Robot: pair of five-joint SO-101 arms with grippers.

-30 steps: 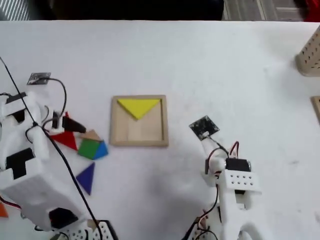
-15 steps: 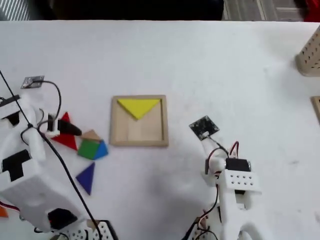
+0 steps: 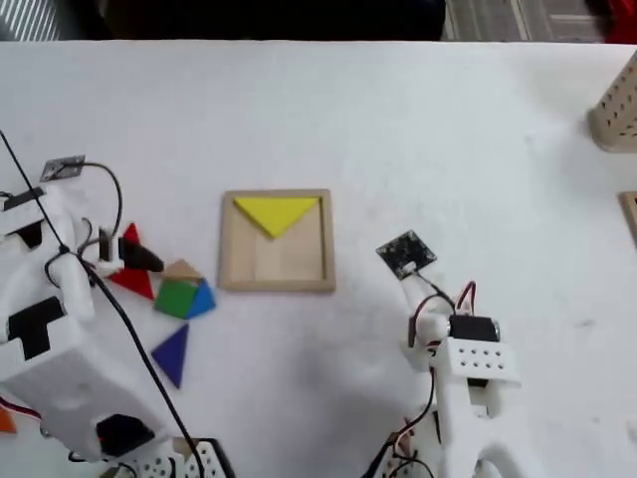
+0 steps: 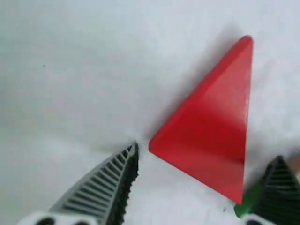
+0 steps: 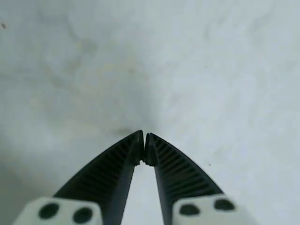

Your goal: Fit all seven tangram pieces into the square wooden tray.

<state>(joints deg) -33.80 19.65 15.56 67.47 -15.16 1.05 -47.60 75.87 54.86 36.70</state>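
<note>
Tray: You are working toward the square wooden tray (image 3: 225, 249), which is sitting in the middle of the tabletop (image 3: 448, 129), between the two arms.
Placed: The yellow triangle (image 3: 275, 213) is lying inside the tray, its long edge running along the far rim and its tip pointing toward the centre.
Left gripper: Your left gripper (image 4: 206, 154) is hanging low over the red triangle (image 4: 211, 136), left of the tray. Its fingers (image 4: 108, 187) are standing spread, one tip just beside a corner of the piece and the other past the opposite edge, so they are straddling it and not pinching it.
Loose cluster: Just beside the red triangle, a tan triangle (image 3: 181, 268), a green square (image 3: 176, 297) and a blue piece (image 3: 203, 299) are crowding together, touching or nearly so. A purple triangle (image 3: 172, 354) is lying apart, nearer the arm's base.
Doubtful piece: An orange scrap (image 3: 5, 420) is peeking out at the tabletop's near left edge. It is possibly the seventh piece, but too little is showing to say.
Right gripper: Your right gripper (image 5: 144, 140) is pointing at bare tabletop, its fingers (image 5: 178, 178) pressed together on nothing.
Progress: You are sitting early in the job, as I judge it: one piece is in, six are waiting outside, and most of the tray floor is lying open.
Step in hand: You are seemingly lining up a grasp on the red triangle, the next piece bound for the tray.
</note>
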